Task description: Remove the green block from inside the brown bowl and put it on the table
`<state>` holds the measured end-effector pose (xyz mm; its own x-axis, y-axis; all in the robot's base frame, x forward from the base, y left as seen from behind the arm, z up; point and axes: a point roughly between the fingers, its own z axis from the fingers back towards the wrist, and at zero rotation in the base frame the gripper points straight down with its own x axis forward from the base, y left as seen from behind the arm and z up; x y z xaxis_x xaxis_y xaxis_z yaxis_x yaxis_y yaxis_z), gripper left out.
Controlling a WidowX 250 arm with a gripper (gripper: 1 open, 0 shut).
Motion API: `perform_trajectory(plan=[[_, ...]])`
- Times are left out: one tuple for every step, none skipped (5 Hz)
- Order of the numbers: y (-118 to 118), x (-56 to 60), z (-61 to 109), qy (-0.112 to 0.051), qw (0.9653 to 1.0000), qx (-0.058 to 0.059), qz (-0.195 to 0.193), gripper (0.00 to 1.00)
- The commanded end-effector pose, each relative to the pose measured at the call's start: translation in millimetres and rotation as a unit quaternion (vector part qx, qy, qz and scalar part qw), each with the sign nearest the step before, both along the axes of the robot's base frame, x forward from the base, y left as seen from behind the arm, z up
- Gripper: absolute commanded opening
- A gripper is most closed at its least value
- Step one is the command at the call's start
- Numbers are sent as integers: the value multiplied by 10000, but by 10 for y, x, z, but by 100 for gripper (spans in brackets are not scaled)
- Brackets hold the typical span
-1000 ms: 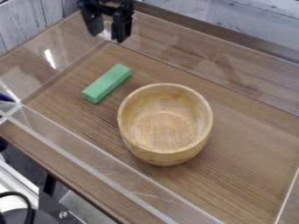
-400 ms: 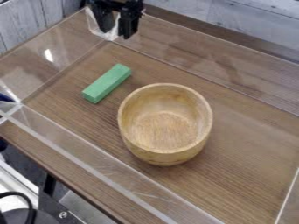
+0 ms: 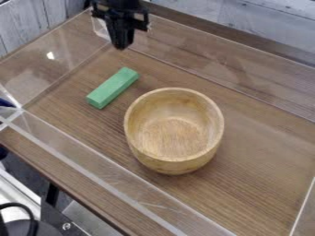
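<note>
The green block (image 3: pixel 112 88) lies flat on the table (image 3: pixel 246 92), just left of the brown bowl (image 3: pixel 175 129) and apart from it. The bowl stands upright and its inside is bare. My gripper (image 3: pixel 121 41) hangs above the table's far left part, beyond the block and not touching it. Its fingers are together and nothing is between them.
Low clear acrylic walls (image 3: pixel 74 152) border the tabletop on all sides. A grey plank wall (image 3: pixel 31 18) rises behind the far left corner.
The gripper has gone from open to shut and drifted slightly right. The block and the bowl have not moved.
</note>
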<state>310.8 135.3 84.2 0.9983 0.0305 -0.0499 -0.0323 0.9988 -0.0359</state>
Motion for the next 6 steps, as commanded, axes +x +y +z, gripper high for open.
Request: perform_trajectory(plan=[[167, 102, 165, -354, 9991, 179, 119, 0], [190, 102, 119, -333, 9992, 160, 122, 0], [208, 102, 76, -313, 9993, 140, 121, 0], [253, 96, 35, -302, 9993, 125, 166, 0], [271, 95, 2, -293, 9994, 107, 176, 0], [283, 94, -25, -279, 9994, 92, 180, 0]])
